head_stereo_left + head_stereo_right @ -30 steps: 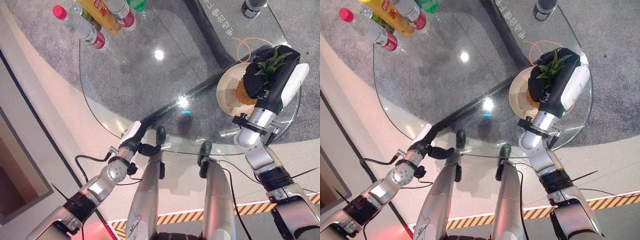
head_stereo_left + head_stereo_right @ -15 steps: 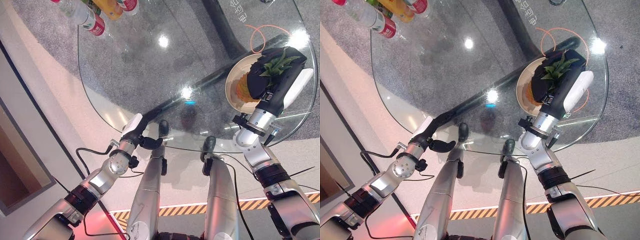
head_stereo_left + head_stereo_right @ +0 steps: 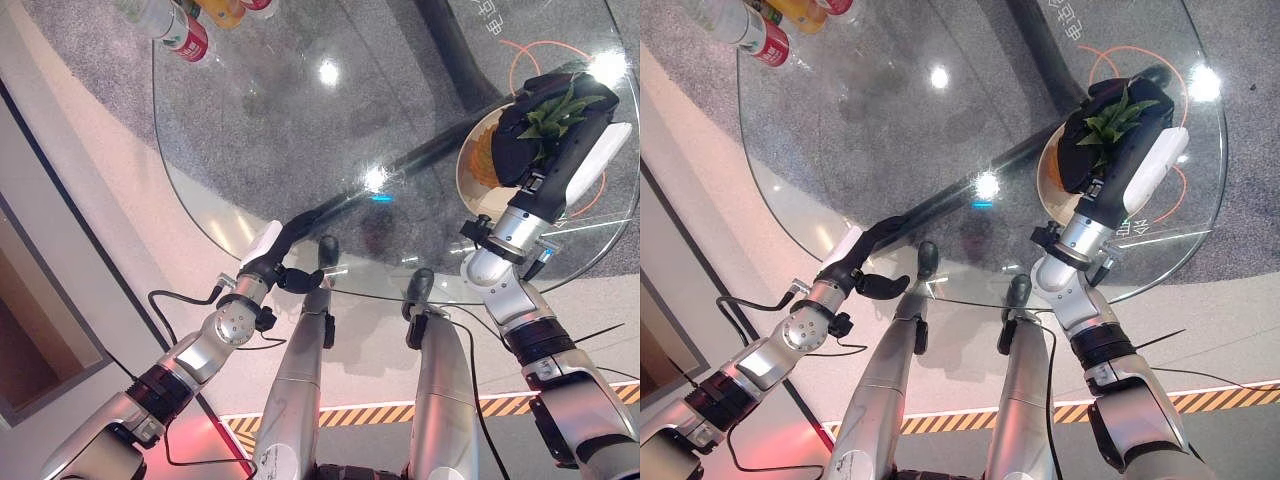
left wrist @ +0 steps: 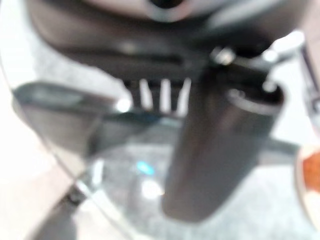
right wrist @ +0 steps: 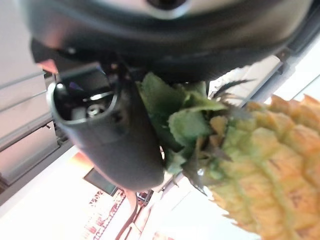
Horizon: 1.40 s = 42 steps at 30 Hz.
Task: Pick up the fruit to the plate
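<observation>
Gripping a pineapple by its leafy crown, right hand curled shut round the green leaves, directly over the plate near the right edge of the round glass table. Orange body of the fruit showing past the dark fingers, above the plate's pale rim; whether touching the plate, cannot tell. Left hand at the table's near edge, fingers straight, thumb apart, holding nothing. Bottles clustered at the far left of the table, well apart from the plate.
</observation>
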Motion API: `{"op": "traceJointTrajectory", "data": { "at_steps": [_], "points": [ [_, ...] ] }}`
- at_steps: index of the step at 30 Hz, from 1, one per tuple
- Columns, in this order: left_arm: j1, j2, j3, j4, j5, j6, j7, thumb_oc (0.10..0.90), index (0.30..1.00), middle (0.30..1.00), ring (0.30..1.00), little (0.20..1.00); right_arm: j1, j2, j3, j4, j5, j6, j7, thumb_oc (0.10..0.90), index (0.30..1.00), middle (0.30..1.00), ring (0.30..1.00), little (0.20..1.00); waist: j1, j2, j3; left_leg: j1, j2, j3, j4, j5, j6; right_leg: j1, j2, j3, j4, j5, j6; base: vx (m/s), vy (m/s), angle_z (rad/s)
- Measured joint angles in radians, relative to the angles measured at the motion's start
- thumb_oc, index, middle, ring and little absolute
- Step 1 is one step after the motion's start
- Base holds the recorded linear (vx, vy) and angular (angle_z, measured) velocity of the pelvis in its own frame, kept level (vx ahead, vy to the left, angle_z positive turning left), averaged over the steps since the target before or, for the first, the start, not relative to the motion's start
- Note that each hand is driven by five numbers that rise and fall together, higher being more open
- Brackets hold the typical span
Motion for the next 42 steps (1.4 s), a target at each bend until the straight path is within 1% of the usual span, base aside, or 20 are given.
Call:
{"op": "traceJointTrajectory", "data": {
  "at_steps": [5, 9, 10, 11, 12, 29, 39, 42],
  "points": [
    [-0.022, 0.009, -0.029, 0.003, -0.004, 0.0, 0.018, 0.8, 0.9, 0.9, 0.9, 0.9, -0.021, 0.0, 0.003, 0.038, -0.016, -0.003, -0.022, 0.1, 0.3, 0.3, 0.3, 0.2, 0.001, 0.003, 0.0, -0.004, 0.0, -0.008, -0.001, 0.005, -0.005, -0.005, 0.0, -0.005, 0.005, 0.0, -0.001, -0.01, 0.001, 0.02],
    [-0.025, 0.012, -0.029, 0.003, -0.004, 0.0, 0.018, 0.8, 0.9, 0.9, 0.9, 0.9, -0.026, -0.002, 0.007, 0.039, -0.015, -0.003, -0.022, 0.1, 0.3, 0.3, 0.3, 0.2, 0.0, 0.005, 0.0, -0.007, 0.0, -0.008, -0.001, 0.005, -0.005, -0.007, 0.0, -0.005, 0.005, 0.0, -0.001, 0.0, 0.0, 0.0],
    [-0.026, 0.012, -0.029, 0.003, -0.004, 0.0, 0.019, 0.8, 0.9, 0.9, 0.9, 0.9, -0.026, -0.003, 0.01, 0.039, -0.016, -0.003, -0.022, 0.292, 0.465, 0.465, 0.465, 0.392, 0.0, 0.005, 0.0, -0.007, 0.0, -0.008, -0.001, 0.005, -0.005, -0.007, 0.0, -0.005, 0.005, 0.0, -0.001, 0.0, 0.0, 0.0],
    [-0.026, 0.013, -0.029, 0.003, -0.004, 0.0, 0.019, 0.8, 0.9, 0.9, 0.9, 0.9, -0.027, -0.004, 0.01, 0.039, -0.015, -0.002, -0.021, 0.622, 0.747, 0.747, 0.747, 0.722, 0.0, 0.005, 0.0, -0.007, 0.0, -0.008, -0.001, 0.005, -0.005, -0.007, 0.0, -0.005, 0.005, 0.0, -0.001, 0.0, 0.0, 0.0],
    [-0.027, 0.016, -0.029, 0.003, -0.004, 0.0, 0.019, 0.8, 0.9, 0.9, 0.9, 0.9, -0.027, -0.006, 0.011, 0.039, -0.015, -0.002, -0.021, 0.8, 0.9, 0.9, 0.9, 0.9, 0.0, 0.005, 0.0, -0.007, 0.0, -0.008, -0.001, 0.005, -0.005, -0.007, 0.0, -0.005, 0.005, 0.0, -0.001, 0.0, 0.0, 0.0],
    [-0.029, 0.021, -0.029, 0.003, -0.004, 0.0, 0.019, 0.8, 0.9, 0.9, 0.9, 0.9, -0.036, -0.008, 0.029, 0.042, 0.004, 0.004, -0.021, 0.8, 0.9, 0.9, 0.9, 0.9, -0.001, 0.005, 0.0, -0.007, 0.0, -0.008, -0.002, 0.007, -0.006, -0.007, 0.0, -0.005, 0.004, 0.001, -0.001, 0.0, 0.0, 0.0],
    [-0.029, 0.021, -0.028, 0.003, -0.004, 0.001, 0.017, 0.8, 0.9, 0.9, 0.9, 0.9, -0.032, -0.008, 0.029, 0.037, 0.003, 0.023, -0.021, 0.8, 0.9, 0.9, 0.9, 0.9, -0.002, 0.005, 0.0, 0.002, 0.0, -0.008, -0.001, 0.008, -0.005, 0.004, 0.001, -0.006, 0.001, 0.001, -0.002, 0.0, 0.0, 0.0],
    [-0.025, 0.021, -0.023, 0.003, -0.003, 0.001, 0.016, 0.8, 0.9, 0.9, 0.9, 0.9, -0.001, -0.008, 0.028, 0.015, 0.003, 0.042, -0.021, 0.8, 0.9, 0.9, 0.9, 0.9, -0.002, 0.005, 0.0, 0.016, 0.0, -0.008, -0.002, 0.008, -0.005, 0.019, 0.001, -0.006, -0.001, 0.002, -0.002, 0.0, 0.0, 0.0]
  ]
}}
